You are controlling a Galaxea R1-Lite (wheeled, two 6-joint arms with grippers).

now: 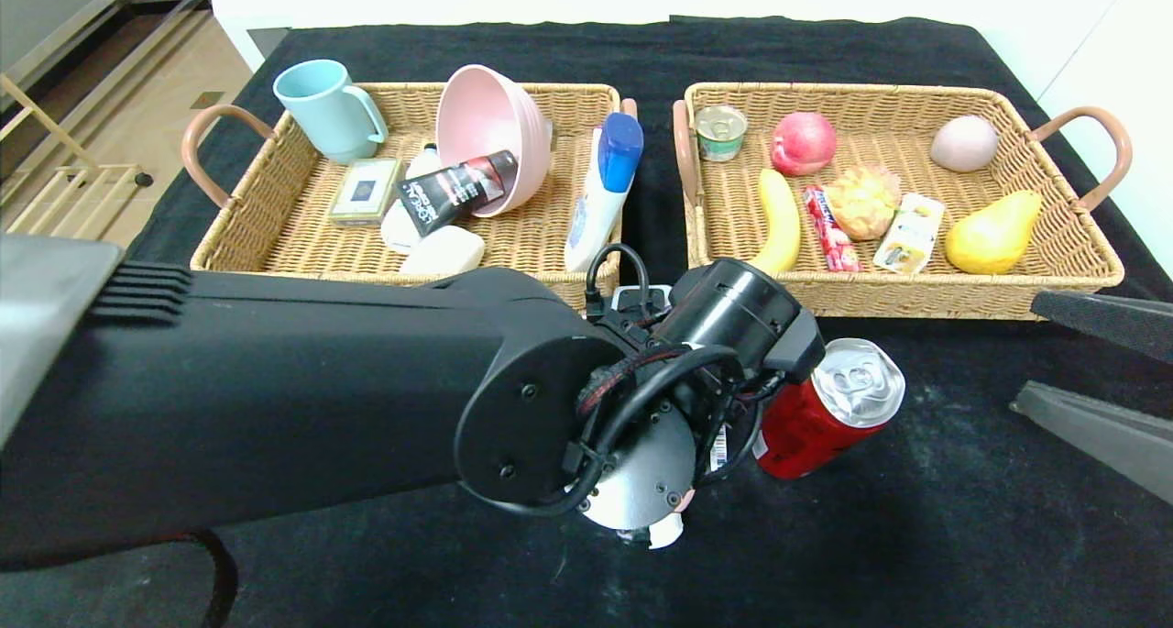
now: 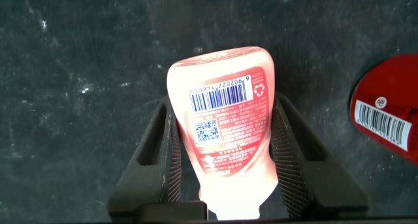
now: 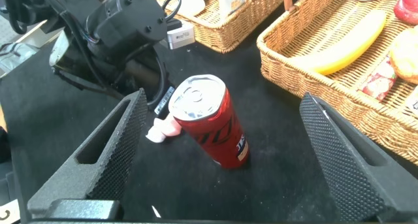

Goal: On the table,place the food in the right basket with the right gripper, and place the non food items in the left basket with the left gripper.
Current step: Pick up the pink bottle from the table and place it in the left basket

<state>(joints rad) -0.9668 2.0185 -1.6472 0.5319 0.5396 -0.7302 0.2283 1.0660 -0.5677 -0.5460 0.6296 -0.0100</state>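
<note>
The left gripper [image 2: 225, 165] was seen lowered over the table [image 1: 962, 518], its fingers spread on either side of the pink squeeze bottle [image 2: 225, 119], which lay between them without being clamped. Just right of that claw stood the red drink can [image 1: 829, 408]. Farther right, the right gripper [image 3: 228, 159] was held wide apart, the can ahead of its fingers.

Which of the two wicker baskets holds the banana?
The right basket, the one with the banana and other food; the left basket holds a mug, bowl and toiletries.
</note>
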